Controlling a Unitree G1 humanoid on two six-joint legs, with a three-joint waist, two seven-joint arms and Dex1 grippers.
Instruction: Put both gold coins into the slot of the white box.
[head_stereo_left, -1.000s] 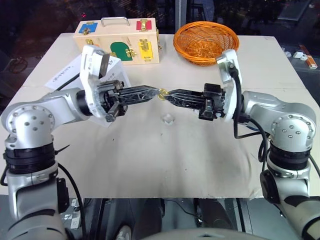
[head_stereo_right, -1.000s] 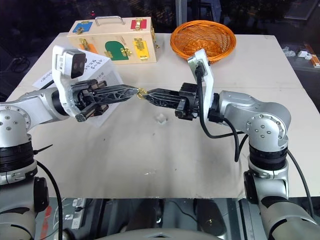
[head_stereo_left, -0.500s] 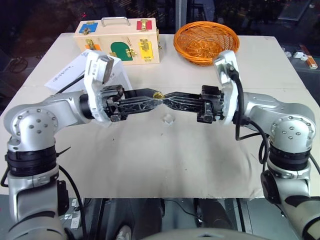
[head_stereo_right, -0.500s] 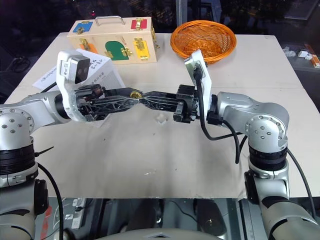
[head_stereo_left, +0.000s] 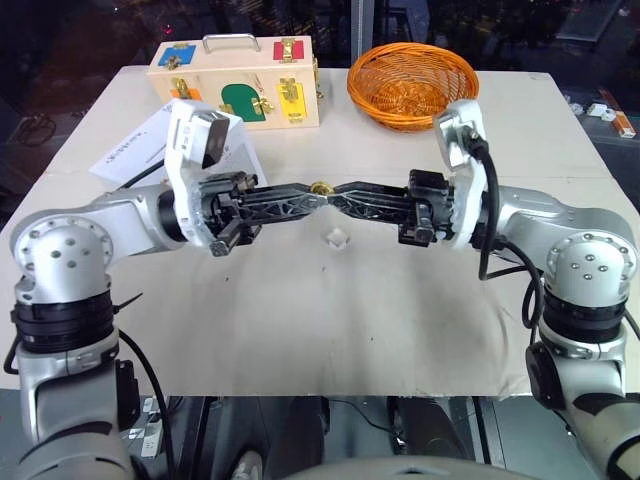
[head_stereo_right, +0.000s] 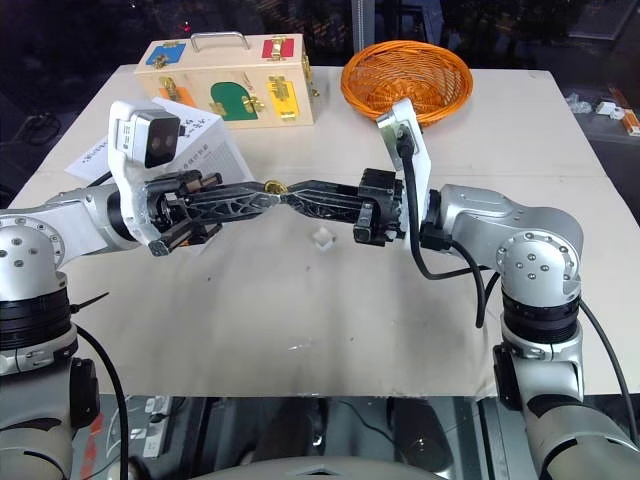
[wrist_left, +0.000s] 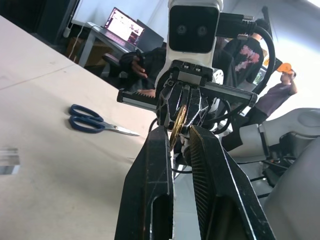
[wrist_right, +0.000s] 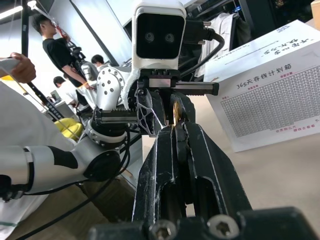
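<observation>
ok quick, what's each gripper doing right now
Left gripper: around the gold coin; whether it grips cannot be told.
Right gripper: shut on that coin.

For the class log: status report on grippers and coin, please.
Left gripper and right gripper tip to tip above table, both on gold coin. White box behind left arm.

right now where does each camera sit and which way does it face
Head, both eyes: looks down over the table; both arms show, left gripper meeting right gripper at a gold coin.
Left wrist: along its own fingers at the right gripper.
Right wrist: along its fingers at the left gripper, white box beyond.
Shared: the coin.
</observation>
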